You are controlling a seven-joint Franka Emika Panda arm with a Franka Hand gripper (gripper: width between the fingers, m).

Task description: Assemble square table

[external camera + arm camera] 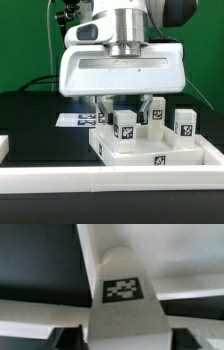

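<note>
Under my claw [126, 108] the white plastic square slab [130, 150] and short white block legs [185, 125] carry black-and-white checkered tags. The table [30, 115] is black, the backdrop green.

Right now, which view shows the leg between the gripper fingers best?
The wrist view: the leg fills the frame, its tag sharp. The exterior view shows that leg small, below the gripper, standing on the square slab.

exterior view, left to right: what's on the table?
Marker board → square slab, with a leg between the gripper fingers → leg → leg.
</note>
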